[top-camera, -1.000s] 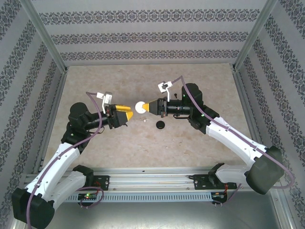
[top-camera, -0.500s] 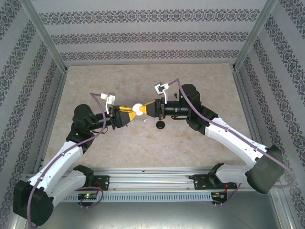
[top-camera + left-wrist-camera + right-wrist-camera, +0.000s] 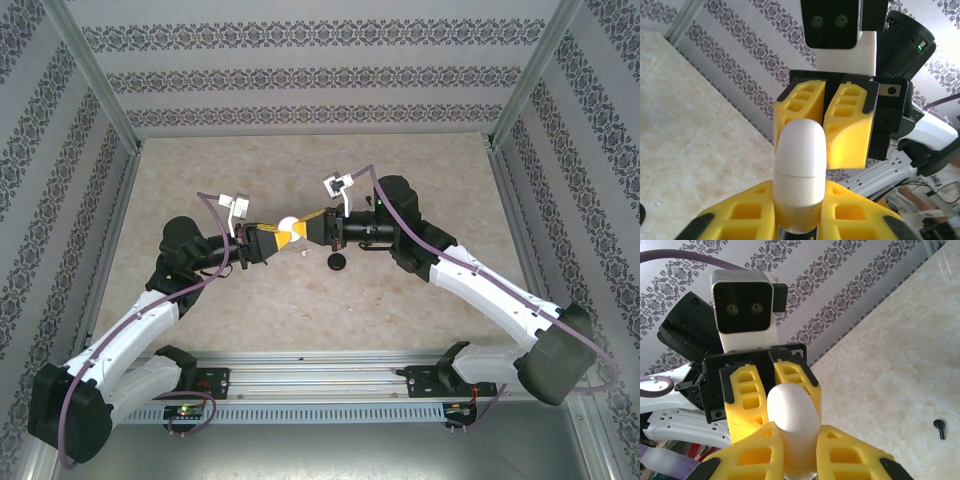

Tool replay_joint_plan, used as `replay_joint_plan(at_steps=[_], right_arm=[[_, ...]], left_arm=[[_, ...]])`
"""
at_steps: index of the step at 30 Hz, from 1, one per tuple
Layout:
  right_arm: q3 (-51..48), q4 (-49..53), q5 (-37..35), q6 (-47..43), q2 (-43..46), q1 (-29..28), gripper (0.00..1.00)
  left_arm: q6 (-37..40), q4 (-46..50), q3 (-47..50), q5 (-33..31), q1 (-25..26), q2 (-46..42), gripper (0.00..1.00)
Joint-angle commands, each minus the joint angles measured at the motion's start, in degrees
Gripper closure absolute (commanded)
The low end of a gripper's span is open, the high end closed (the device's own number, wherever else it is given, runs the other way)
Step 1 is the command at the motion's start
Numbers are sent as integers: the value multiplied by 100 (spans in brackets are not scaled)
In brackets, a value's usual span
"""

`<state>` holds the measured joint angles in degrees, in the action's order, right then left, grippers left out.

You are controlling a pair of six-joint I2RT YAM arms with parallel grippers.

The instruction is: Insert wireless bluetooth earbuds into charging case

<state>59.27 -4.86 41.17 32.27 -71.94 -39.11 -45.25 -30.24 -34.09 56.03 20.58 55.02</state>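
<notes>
The left gripper [image 3: 277,236] is pinched on one end of a white charging case [image 3: 288,229]. The right gripper [image 3: 302,227] faces it tip to tip and is pinched on the other end, so the case is held between them above the middle of the bench [image 3: 420,180]. The case is closed, with a thin seam ringing it. On the bench just below, a tiny white earbud [image 3: 303,254] lies toward the near edge from the fingertips. A round black case [image 3: 337,262] lies near it on the right, and a black earbud [image 3: 940,428] lies alone on the bare top
</notes>
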Motion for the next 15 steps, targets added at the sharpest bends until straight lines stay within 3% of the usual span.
replay_joint_plan(at_steps=[1, 5, 9, 15], right_arm=[[237, -75, 37, -164, -65, -68, 91], [320, 122, -8, -238, -83, -65, 86], [340, 323, 36, -258, -98, -77, 78], [340, 838, -73, -302, -214, -96, 65]], left_arm=[[179, -170, -46, 206, 62, 9, 84], [604, -727, 218, 352, 77, -197, 100], [1491, 341, 111, 400, 79, -421, 100], [2037, 119, 449, 315, 82, -742, 100]])
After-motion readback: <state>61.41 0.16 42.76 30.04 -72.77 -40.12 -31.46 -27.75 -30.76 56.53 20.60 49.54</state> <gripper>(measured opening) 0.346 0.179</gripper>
